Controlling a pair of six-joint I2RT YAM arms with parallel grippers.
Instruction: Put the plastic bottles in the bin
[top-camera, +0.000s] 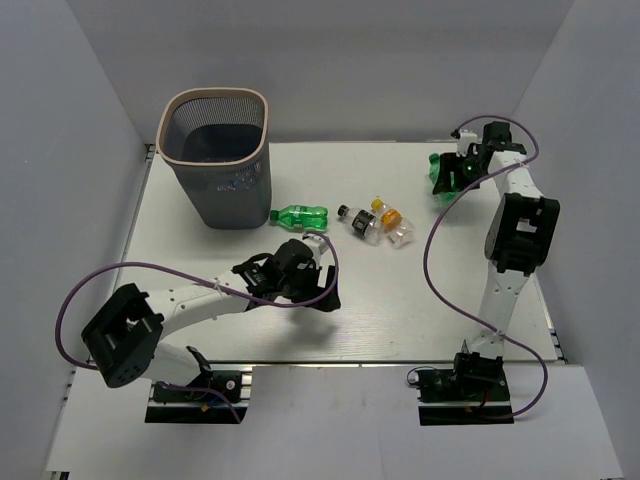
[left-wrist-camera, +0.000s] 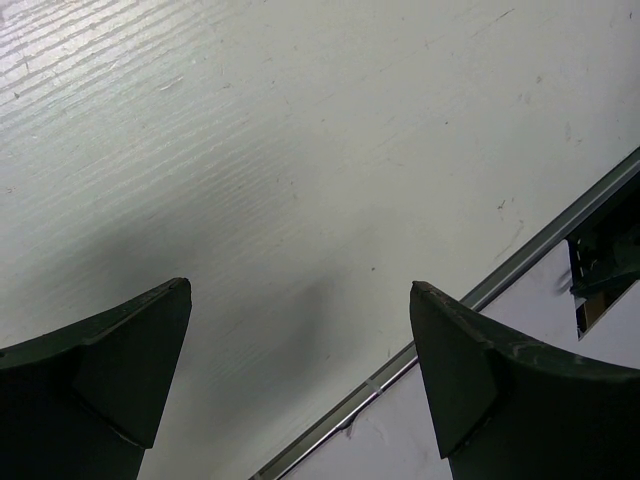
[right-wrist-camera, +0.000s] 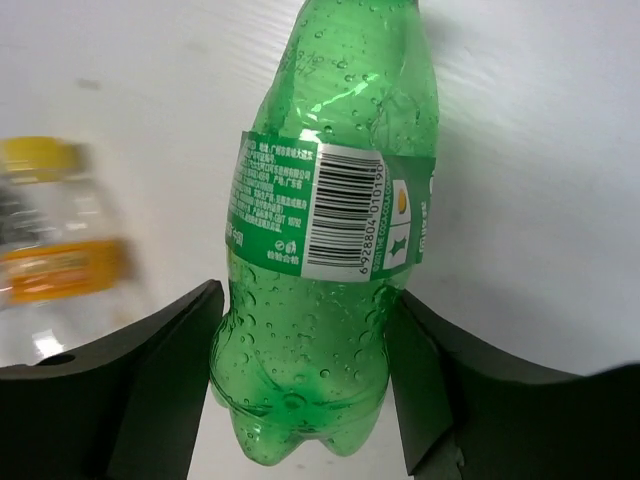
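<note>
Table (top-camera: 400, 300): white top. It carries the bin and the loose bottles.
Bin (top-camera: 225, 200): tall dark mesh basket with a pale rim, upright at the far left of the table. Bluish patches show through its right wall, but I cannot tell what they are.
Left arm (top-camera: 190, 300): lies low, reaching from nearer than the bin toward the table's middle.
Right arm (top-camera: 515, 235): stretched away along the side opposite the bin, its wrist about as far back as the bin.
Left gripper (left-wrist-camera: 300, 290): to the right of the bin and nearer. The pincer is spread wide with nothing between its fingers, only bare table and the metal edge strip below.
Right gripper (right-wrist-camera: 305, 300): well to the right of the bin. The pincer is closed on the lower body of the gripped green bottle, one finger against each side.
Gripped green bottle (right-wrist-camera: 330, 220): green label with a barcode, droplets inside. It is held up off the table.
Second green bottle (top-camera: 298, 214): lying on its side just right of the bin's base.
Black-capped bottle (top-camera: 357, 222): lying further right of the bin, beyond the second green bottle.
Orange-labelled bottle (top-camera: 392, 222): just beside the black-capped bottle, on the side away from the bin. It shows only as a blur in the right wrist view.
</note>
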